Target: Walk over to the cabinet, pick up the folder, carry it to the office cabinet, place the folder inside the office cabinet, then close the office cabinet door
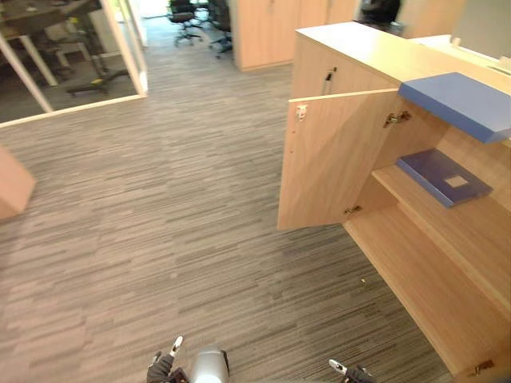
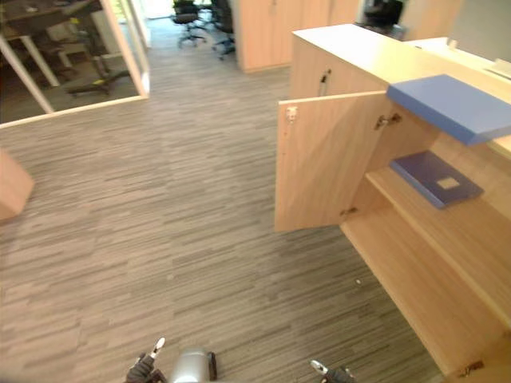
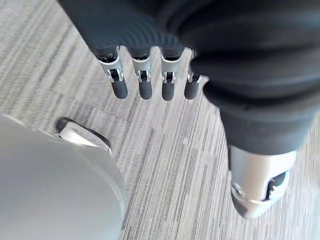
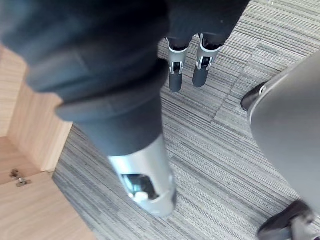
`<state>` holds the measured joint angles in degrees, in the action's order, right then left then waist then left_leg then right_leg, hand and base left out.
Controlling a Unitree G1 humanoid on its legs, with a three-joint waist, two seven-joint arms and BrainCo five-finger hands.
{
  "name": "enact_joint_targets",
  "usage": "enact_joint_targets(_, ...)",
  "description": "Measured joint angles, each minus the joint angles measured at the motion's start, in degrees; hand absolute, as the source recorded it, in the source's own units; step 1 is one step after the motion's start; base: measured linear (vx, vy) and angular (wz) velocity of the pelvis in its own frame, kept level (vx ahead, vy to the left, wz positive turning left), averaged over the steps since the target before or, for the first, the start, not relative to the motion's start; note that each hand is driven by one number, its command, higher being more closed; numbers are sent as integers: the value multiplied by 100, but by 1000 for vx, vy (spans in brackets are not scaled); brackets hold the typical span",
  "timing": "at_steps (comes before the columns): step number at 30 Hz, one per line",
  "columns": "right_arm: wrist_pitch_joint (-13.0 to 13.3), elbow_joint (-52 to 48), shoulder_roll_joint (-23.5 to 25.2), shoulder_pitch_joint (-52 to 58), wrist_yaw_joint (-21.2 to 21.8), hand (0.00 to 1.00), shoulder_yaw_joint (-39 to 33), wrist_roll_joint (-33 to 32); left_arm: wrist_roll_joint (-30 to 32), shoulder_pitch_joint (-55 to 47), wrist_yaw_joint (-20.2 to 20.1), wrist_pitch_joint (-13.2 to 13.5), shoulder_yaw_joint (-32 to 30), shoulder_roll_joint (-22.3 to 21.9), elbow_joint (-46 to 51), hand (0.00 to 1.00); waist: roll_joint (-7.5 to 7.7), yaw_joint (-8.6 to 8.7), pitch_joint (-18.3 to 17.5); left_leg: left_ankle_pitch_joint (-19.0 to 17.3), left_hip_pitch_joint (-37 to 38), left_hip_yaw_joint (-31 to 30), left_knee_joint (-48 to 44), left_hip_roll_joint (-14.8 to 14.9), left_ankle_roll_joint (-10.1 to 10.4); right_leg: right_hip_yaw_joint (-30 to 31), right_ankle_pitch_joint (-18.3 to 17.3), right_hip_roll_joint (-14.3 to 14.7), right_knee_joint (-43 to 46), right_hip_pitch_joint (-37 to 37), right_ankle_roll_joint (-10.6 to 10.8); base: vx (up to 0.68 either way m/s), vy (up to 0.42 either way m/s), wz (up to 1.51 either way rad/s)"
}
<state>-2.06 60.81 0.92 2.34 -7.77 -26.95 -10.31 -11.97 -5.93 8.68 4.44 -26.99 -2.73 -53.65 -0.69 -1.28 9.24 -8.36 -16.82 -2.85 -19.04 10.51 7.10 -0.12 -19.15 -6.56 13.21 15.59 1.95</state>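
Glass wall [image 1: 72,56] sat at the far left, with a wooden corner [image 1: 12,187] poking in at the left edge. Chairs [image 1: 185,16] and tall wood units [image 1: 263,32] stood along the back. Grey striped carpet [image 1: 160,223] covered everything in between.

Left hand [image 1: 162,367] hung low at the bottom of the eye views, over the carpet. In its wrist view the fingers [image 3: 145,85] were straight in a row and the thumb [image 3: 257,185] was apart from them. The hand was spread wide and held nothing.

Right hand [image 1: 351,372] was also low at the bottom edge, over the carpet just in front of the cabinet [image 1: 359,56]. Its fingers [image 4: 176,75] were straight and the thumb [image 4: 145,185] stuck out, so it too was wide and empty.

Door [image 1: 335,159] was open, swung out over the carpet on the cabinet's left side. Both hinges were visible on its inner edge.

Folder [image 1: 443,177] was inside the cabinet, well apart from both hands. It was dark blue with a pale label and lay flat on the middle shelf [image 1: 471,231], near the hinge end and inside the shelf's front edge. The bottom board [image 1: 431,295] was below that shelf.

A lighter blue slab [image 1: 463,102] lay on the cabinet top. It overhung the top's front edge, above the folder.
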Motion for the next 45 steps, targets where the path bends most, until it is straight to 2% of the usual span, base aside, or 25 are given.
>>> enact_joint_targets(1, 7, 5, 31, 30, -25, 0, 22, 0, -1, 21, 32, -3, 22, 59, -60, 0, 49, -46, -58, 485, -11, 10, -350, -29, 162, 269, -59, -136, 22, 75, 86, 548, 492, -132)
enact_joint_targets(3, -2, 16, 189, 94, -30, 0, 20, 0, 6, 38, 97, -2, 66, 222, -134, 0, 292, -51, -291, 205, -66, 265, -932, -231, 70, 544, 89, -501, 259, -94, 163, 532, 469, -106)
enact_joint_targets(4, -7, 38, 305, 137, -23, 0, -3, 1, 18, 110, 104, -2, 132, 315, -215, 0, 468, -33, -411, -50, -52, 509, -1171, -334, -54, 701, 263, -715, 583, -283, 170, 513, 443, -70)
enact_joint_targets(5, -13, 95, 349, 117, -18, 0, -72, 4, 19, 126, 107, -2, 241, 414, -294, 0, 560, -22, -475, -301, 108, 755, -1295, -440, -198, 860, 502, -891, 1093, -516, 174, 520, 445, -67)
enact_joint_targets(6, -11, 114, 362, 110, -16, 0, -132, 7, 19, 138, 108, -10, 327, 464, -373, 0, 565, 8, -478, -397, 225, 879, -1303, -486, -275, 892, 677, -967, 1472, -683, 152, 490, 450, -60)
enact_joint_targets(8, -9, 212, 277, -10, 29, 0, -349, 7, 21, 127, 109, -36, 537, 542, -560, 0, 515, 94, -451, -576, 858, 1340, -1020, -609, -527, 822, 1357, -1196, 2979, -1401, 58, 467, 415, -70)
enact_joint_targets(9, -3, 225, 210, -17, 44, 0, -348, 6, 30, 101, 109, -47, 580, 554, -585, 0, 454, 103, -437, -594, 1307, 1562, -743, -613, -560, 498, 1334, -1244, 3795, -1806, 39, 363, 288, -79)
enact_joint_targets(12, 60, 197, 132, 15, 44, 0, -346, -7, 210, 29, 109, -62, 910, 656, -671, 0, 339, 252, -418, -596, 2223, 1894, -3, -612, -568, -647, 1063, -1262, 4988, -2604, -107, 311, 143, -63)
enact_joint_targets(14, 103, 199, 91, 16, 45, 0, -350, -21, 324, 4, 109, -64, 1077, 712, -689, 0, 303, 292, -395, -587, 2569, 2099, 288, -602, -552, -1259, 742, -1220, 4667, -2906, -99, 330, -15, -57)
enact_joint_targets(16, 104, 195, 64, 12, 43, 0, -330, -27, 322, 7, 112, -67, 1120, 744, -765, 0, 296, 327, -386, -593, 2811, 2257, 388, -590, -542, -2060, 634, -1192, 3658, -3017, -156, 367, -100, -62)
enact_joint_targets(17, 101, 193, 50, 25, 33, 0, -308, -24, 312, -2, 126, -72, 1051, 740, -777, 0, 302, 343, -374, -638, 2926, 2327, 423, -653, -462, -2646, 817, -1094, 2790, -2911, -419, 374, -146, -88)
enact_joint_targets(18, 105, 195, -55, -27, 22, 0, -318, -20, 317, 23, 155, -81, 990, 571, -798, 0, 64, 293, -328, -635, 3004, 2442, 564, -503, -447, -2870, 770, -804, 2287, -2685, -486, 359, -149, -96)
enact_joint_targets(20, 118, 165, -183, -105, 12, 0, -345, -29, 326, 160, 174, -89, 1003, 387, -889, 0, -241, 357, -165, -597, 3102, 2579, 779, -381, -401, -2994, 791, -511, 1932, -2642, -509, 203, -93, -79)
enact_joint_targets(22, 75, 174, -281, -87, -16, 0, -337, -21, 356, 373, 178, -92, 1041, 233, -886, 0, -221, 413, 12, -490, 3303, 2778, 1015, -366, -325, -3070, 790, -462, 2014, -2652, -511, 108, -65, -47)
enact_joint_targets(27, 6, 60, -228, 46, -24, 0, -310, 0, 647, 643, 167, -116, 1052, 98, -870, 0, -122, 443, 75, -394, 3396, 3151, 1091, -370, -294, -3246, 743, -336, 1758, -2655, -470, 21, -62, -40)
enact_joint_targets(28, -9, -3, -186, 115, -21, 0, -318, -4, 743, 661, 165, -120, 1054, 98, -867, 0, -55, 456, 46, -407, 3403, 3264, 1105, -372, -265, -3458, 352, -381, 1671, -2654, -482, -29, -60, -34)
enact_joint_targets(31, -10, 12, -140, 155, -17, 0, -354, -45, 740, 667, 162, -159, 1055, 177, -890, 0, -3, 504, 33, -453, 3388, 3395, 1056, -289, -191, -3674, 304, -344, 1630, -2633, -458, 26, -65, -29)
enact_joint_targets(34, -9, 23, -17, 220, -20, 0, -514, -218, 715, 621, 151, -168, 1009, 292, -858, 0, 84, 498, 10, -602, 3040, 3377, -193, 208, -43, -3661, 300, 7, 1219, -2372, -462, 102, -184, -38)
enact_joint_targets(35, -6, 20, -10, 255, -20, 0, -480, -219, 693, 515, 143, -163, 987, 316, -721, 0, 74, 464, -14, -520, 2576, 3132, -1641, 713, -129, -3589, 321, 283, 912, -2082, -479, 218, -238, -72)
enact_joint_targets(36, 0, 15, -26, 263, -23, 0, -374, -219, 688, 394, 132, -150, 876, 312, -565, 0, 58, 438, -30, -364, 2087, 2642, -2892, 999, -145, -3336, 475, 550, 775, -1908, -592, 228, -197, -84)
enact_joint_targets(37, 4, 14, -70, 263, -26, 0, -285, -218, 672, 366, 132, -151, 798, 293, -512, 0, 26, 412, -47, -377, 1854, 2366, -3441, 1063, -115, -3238, 474, 670, 735, -1846, -612, 214, -48, -89)
enact_joint_targets(39, 27, 5, -83, 173, -37, 0, -96, -218, 553, 335, 142, -141, 655, 284, -409, 0, 47, 301, -40, -520, 1172, 1658, -4496, 884, -71, -2812, 465, 914, 587, -1605, -684, 222, 13, -98)
enact_joint_targets(41, 44, -4, -69, 130, -65, 0, 95, -206, 509, 331, 158, -123, 613, 322, -330, 0, 127, 192, 4, -713, 719, 1440, -4390, 602, -127, -2448, 481, 956, 439, -1383, -683, 207, 39, -105)
enact_joint_targets(43, 48, -31, -70, 108, -101, 0, 368, -200, 462, 272, 187, -61, 602, 293, -179, 0, 163, 115, 32, -890, 371, 1252, -3694, 369, -192, -2108, 551, 943, 263, -1188, -589, 178, 84, -106)
enact_joint_targets(45, 48, -35, -6, -14, -140, 0, 465, -173, 452, 243, 236, -1, 624, 235, -76, 0, 172, 42, 38, -905, 344, 950, -2050, 149, -199, -1699, 594, 868, 156, -948, -539, 186, 164, -98)
